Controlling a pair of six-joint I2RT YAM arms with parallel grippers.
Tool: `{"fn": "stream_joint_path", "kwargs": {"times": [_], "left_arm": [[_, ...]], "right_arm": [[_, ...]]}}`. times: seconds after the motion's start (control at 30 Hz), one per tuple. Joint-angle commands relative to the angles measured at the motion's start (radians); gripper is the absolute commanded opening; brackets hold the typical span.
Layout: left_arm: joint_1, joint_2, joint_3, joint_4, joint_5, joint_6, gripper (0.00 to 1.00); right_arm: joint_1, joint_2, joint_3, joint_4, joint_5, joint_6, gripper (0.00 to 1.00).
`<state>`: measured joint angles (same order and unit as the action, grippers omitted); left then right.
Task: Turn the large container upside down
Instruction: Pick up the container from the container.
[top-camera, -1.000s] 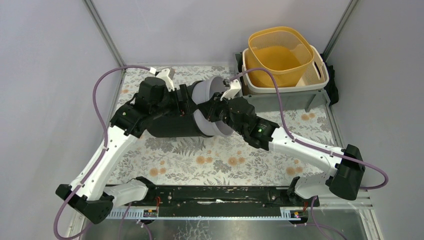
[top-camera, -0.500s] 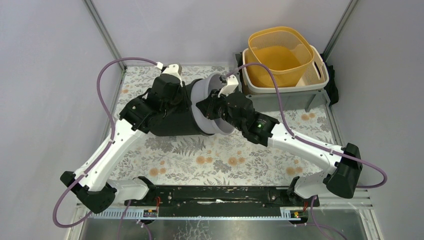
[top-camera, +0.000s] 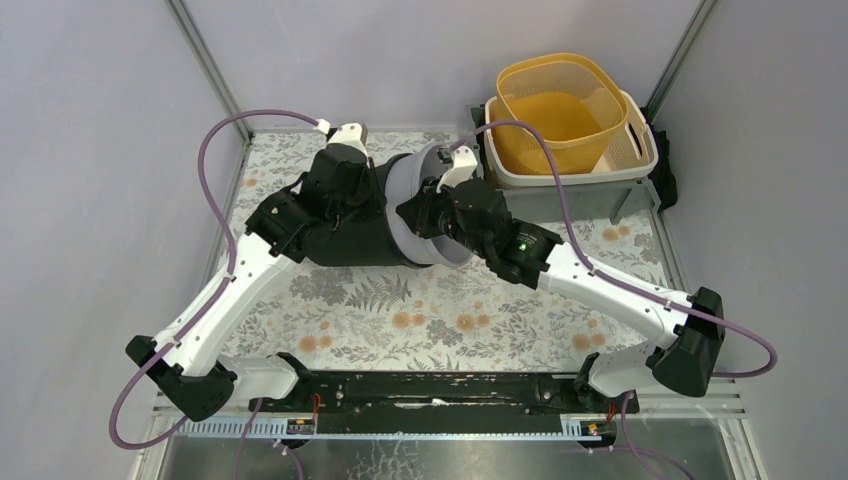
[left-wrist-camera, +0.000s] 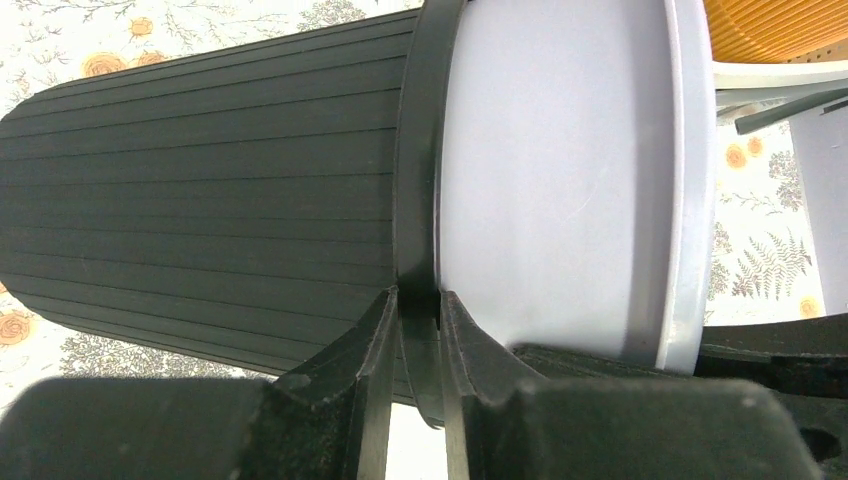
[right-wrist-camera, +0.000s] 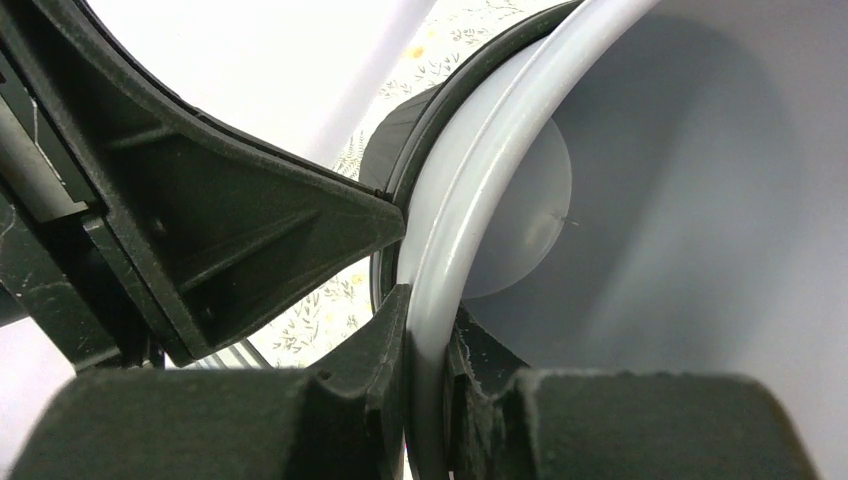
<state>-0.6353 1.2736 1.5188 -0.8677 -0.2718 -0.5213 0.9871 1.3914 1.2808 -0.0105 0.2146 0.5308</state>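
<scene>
The large container (top-camera: 375, 228) is a black ribbed bin with a grey liner, lying on its side on the floral mat, its mouth facing right. In the left wrist view the black ribbed wall (left-wrist-camera: 210, 190) meets the grey liner (left-wrist-camera: 550, 180). My left gripper (left-wrist-camera: 418, 300) is shut on the black rim band where the two meet. My right gripper (right-wrist-camera: 425, 310) is shut on the grey liner's rim (right-wrist-camera: 470, 190), one finger inside the mouth and one outside. Both arms cover much of the container from above.
A yellow mesh basket (top-camera: 560, 110) sits nested in a white basket (top-camera: 640, 155) on a grey crate (top-camera: 575, 200) at the back right, close to the container's mouth. The floral mat (top-camera: 450, 320) stretches toward the near edge. Grey walls close in on both sides.
My left gripper has closed onto the container's black rim band. My left arm has shifted slightly toward the back.
</scene>
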Motion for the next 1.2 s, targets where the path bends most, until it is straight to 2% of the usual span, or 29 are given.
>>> {"fn": "stream_joint_path", "kwargs": {"times": [0.0, 0.3, 0.63, 0.83, 1.0, 1.17], "left_arm": [[0.014, 0.047, -0.049, -0.045, -0.117, 0.038, 0.2], [0.014, 0.022, -0.079, -0.034, -0.087, 0.032, 0.2], [0.013, -0.034, -0.228, 0.035, 0.034, 0.0, 0.18], [0.012, -0.063, -0.299, 0.046, 0.015, -0.011, 0.18], [0.013, -0.06, -0.295, 0.05, 0.001, -0.007, 0.18], [0.013, -0.051, -0.226, 0.019, -0.037, 0.012, 0.2]], "right_arm": [[0.021, -0.13, 0.117, 0.112, -0.08, -0.073, 0.0], [0.022, -0.16, 0.158, 0.094, -0.061, -0.093, 0.0], [0.021, -0.15, 0.225, 0.096, -0.039, -0.11, 0.0], [0.022, -0.16, 0.256, 0.081, -0.033, -0.124, 0.0], [0.021, -0.197, 0.255, 0.063, -0.018, -0.141, 0.0], [0.021, -0.24, 0.235, 0.054, -0.006, -0.15, 0.0]]}}
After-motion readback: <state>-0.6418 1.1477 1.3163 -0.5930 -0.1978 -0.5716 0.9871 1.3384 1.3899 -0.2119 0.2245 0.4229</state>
